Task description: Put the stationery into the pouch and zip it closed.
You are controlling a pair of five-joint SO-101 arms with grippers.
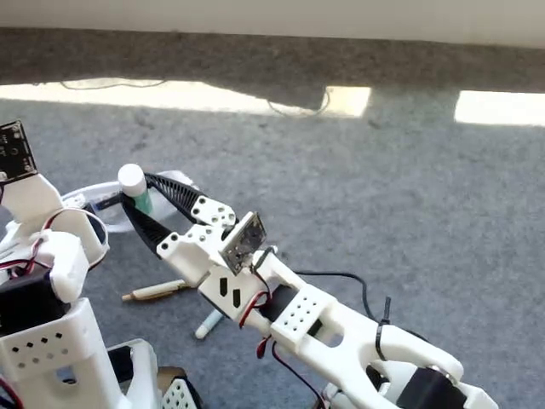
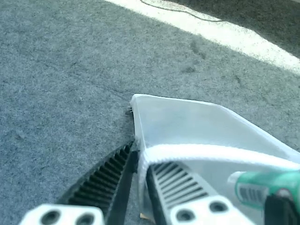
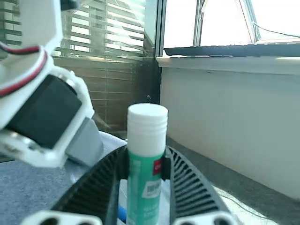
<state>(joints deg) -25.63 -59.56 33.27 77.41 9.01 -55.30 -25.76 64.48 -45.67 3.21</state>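
Nearest, the left gripper (image 2: 136, 152) pinches the translucent pouch (image 2: 187, 122) by its rim, toward the left edge of the grey carpet (image 1: 383, 187). The right gripper (image 1: 140, 204) clasps an upright glue stick (image 1: 131, 181) above the pouch. A pen (image 1: 157, 291) lies beside it. Sunlit strips (image 1: 494, 106) cross the carpet's far edge; blinds (image 3: 108, 47) hang behind.

The glue stick (image 3: 146, 164) has a white cap and a green body with white print; the pouch (image 2: 187, 122) is a milky, see-through white; the right gripper (image 3: 145, 157) has ribbed black jaws on a white body; the carpet (image 1: 383, 187) is speckled grey; the pen (image 1: 157, 290) is beige.
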